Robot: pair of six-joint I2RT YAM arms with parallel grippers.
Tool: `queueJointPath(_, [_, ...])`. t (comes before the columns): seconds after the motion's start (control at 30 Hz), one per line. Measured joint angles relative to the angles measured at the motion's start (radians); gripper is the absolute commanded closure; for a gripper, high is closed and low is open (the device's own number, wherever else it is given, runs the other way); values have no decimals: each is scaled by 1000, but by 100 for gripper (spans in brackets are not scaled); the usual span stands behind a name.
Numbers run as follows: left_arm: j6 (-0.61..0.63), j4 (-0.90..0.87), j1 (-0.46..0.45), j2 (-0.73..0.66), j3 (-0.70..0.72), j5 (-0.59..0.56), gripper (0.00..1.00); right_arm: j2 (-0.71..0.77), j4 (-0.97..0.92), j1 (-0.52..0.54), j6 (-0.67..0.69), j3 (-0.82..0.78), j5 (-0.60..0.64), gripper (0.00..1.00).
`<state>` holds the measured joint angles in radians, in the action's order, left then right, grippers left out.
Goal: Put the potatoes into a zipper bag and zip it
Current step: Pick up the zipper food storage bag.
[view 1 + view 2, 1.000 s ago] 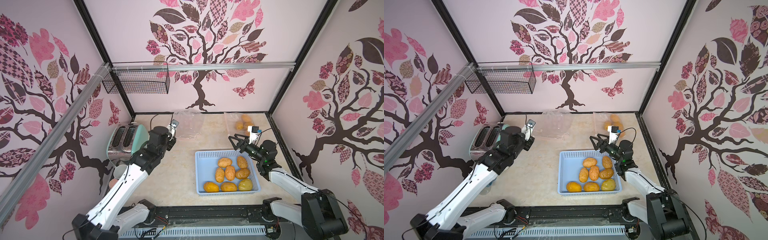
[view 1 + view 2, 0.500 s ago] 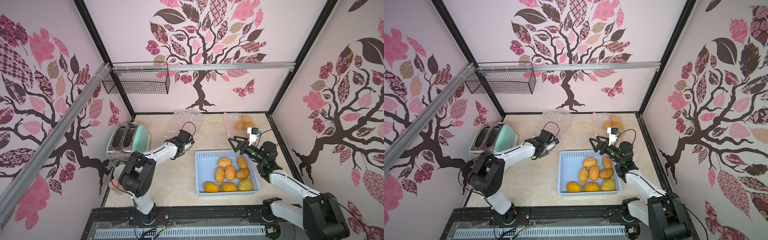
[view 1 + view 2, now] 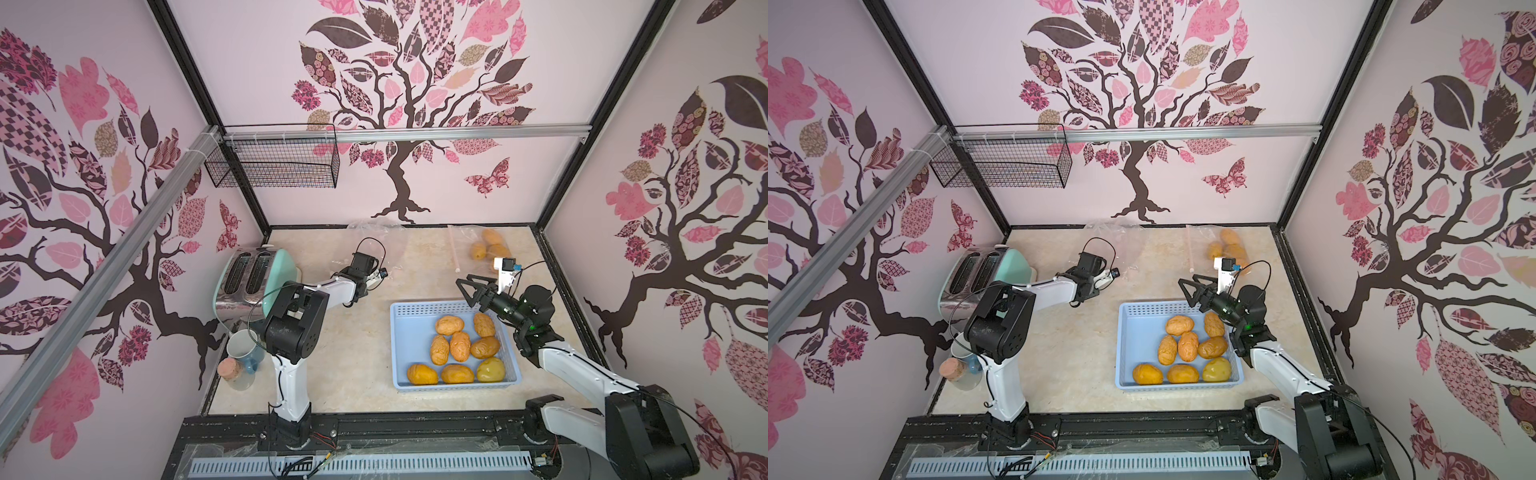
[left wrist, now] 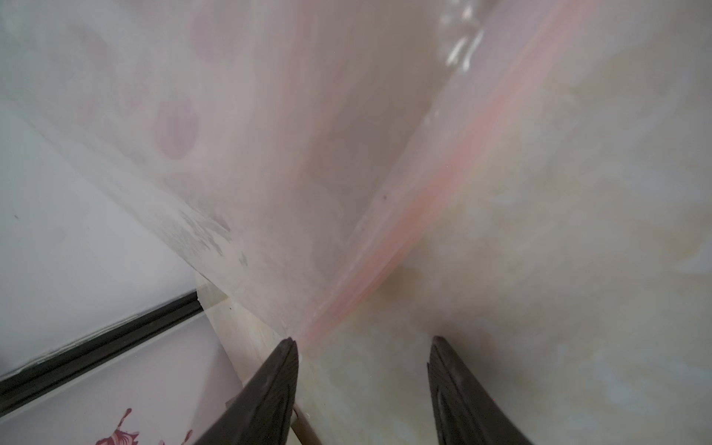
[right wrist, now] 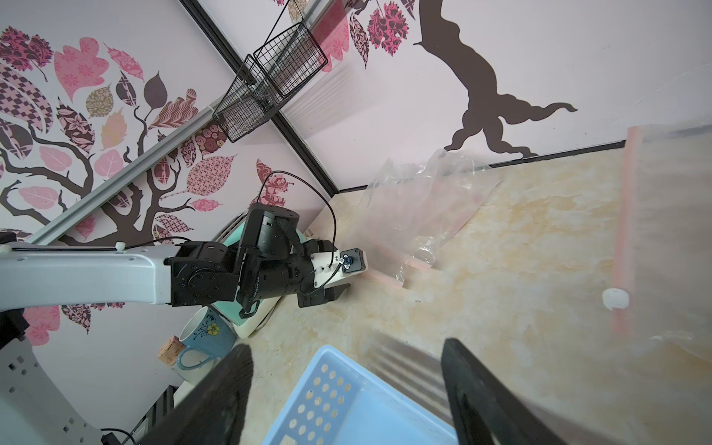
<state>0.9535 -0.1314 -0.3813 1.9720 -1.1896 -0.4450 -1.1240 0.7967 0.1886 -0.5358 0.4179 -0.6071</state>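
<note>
Several orange-brown potatoes [image 3: 453, 347] and a yellow-green one [image 3: 491, 370] lie in a blue basket [image 3: 393, 345] in both top views. A few more potatoes [image 3: 486, 246] sit inside a clear zipper bag [image 5: 674, 239] at the back right, whose pink zip strip carries a white slider [image 5: 615, 299]. An empty clear bag [image 3: 376, 232] lies crumpled at the back centre. My left gripper [image 4: 363, 341] is open low over the table, one fingertip [image 4: 289, 346] at the corner of that bag's pink strip [image 4: 443, 169]. My right gripper [image 3: 468, 286] hangs open above the basket's far right corner [image 5: 339, 389], holding nothing.
A mint toaster [image 3: 253, 278] stands at the left wall. In front of it are a blue mug [image 3: 246, 351] and a glass with a pinkish stopper [image 3: 228, 368]. A black wire basket [image 3: 274, 164] hangs on the back wall. Walls close three sides.
My left arm has swung from high beside the toaster down and out toward the empty bag, and its jaws have opened. The right arm has stayed nearly still.
</note>
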Motion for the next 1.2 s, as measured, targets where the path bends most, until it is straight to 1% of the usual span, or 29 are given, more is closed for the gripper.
queueJointPath(0.47, [38,138,2,31,-30,13,48,0,0,0,0,0,0,21])
queueJointPath(0.73, [43,138,3,33,-31,49,47,0,0,0,0,0,0,21])
queueJointPath(0.93, [44,148,4,34,-31,65,48,0,0,0,0,0,0,21])
queueJointPath(1.2, [80,293,4,99,-31,37,49,-2,1,0,-3,0,-1,21])
